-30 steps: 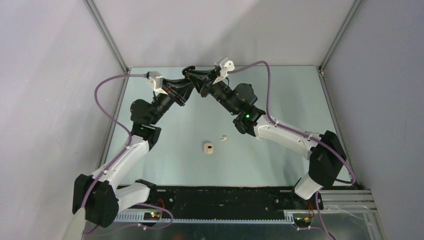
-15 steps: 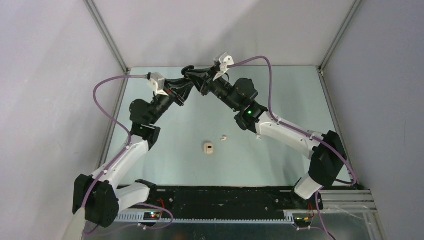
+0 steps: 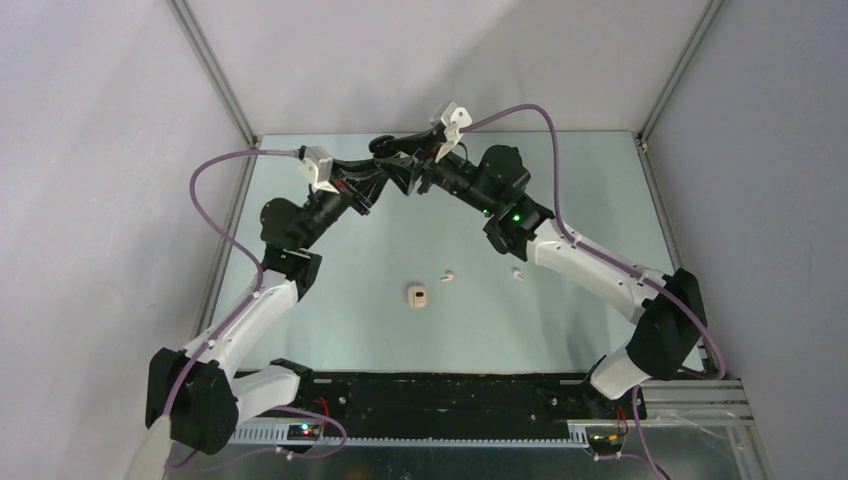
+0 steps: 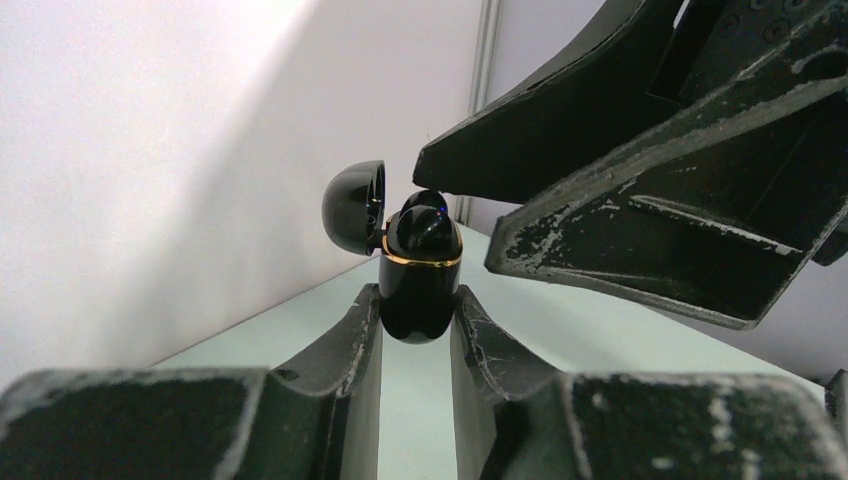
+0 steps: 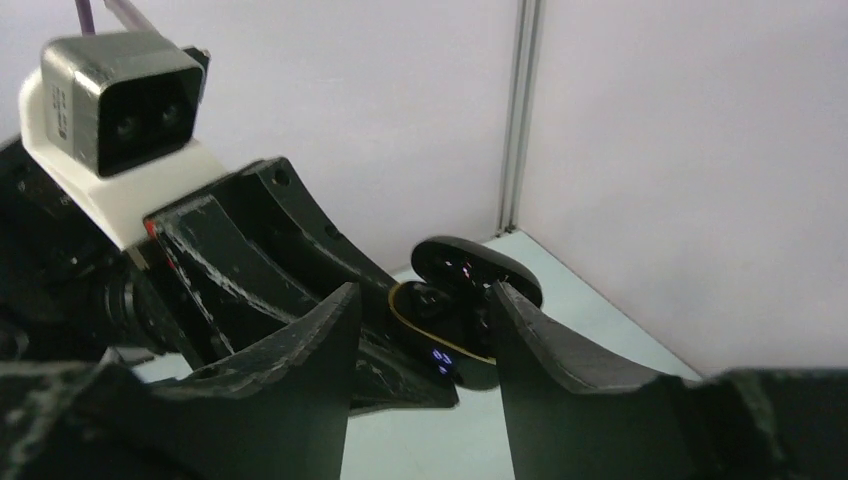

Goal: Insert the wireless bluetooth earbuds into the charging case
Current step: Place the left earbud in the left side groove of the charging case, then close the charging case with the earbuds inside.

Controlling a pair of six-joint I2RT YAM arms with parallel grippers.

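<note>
Over the far edge of the desk (image 3: 390, 245), the left tool (image 4: 418, 312) pinched the open black charging case (image 4: 420, 285) steady so the opening right tool (image 5: 420, 325) could let go of the black earbud (image 4: 424, 226) inside.

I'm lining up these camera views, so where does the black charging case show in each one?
Top external: black charging case at far centre, where both arms meet.
Left wrist: case centre, lid open, clamped between the fingers.
Right wrist: case lower centre, seen between its fingers.
Shared landmark: the left gripper holding it.
</note>
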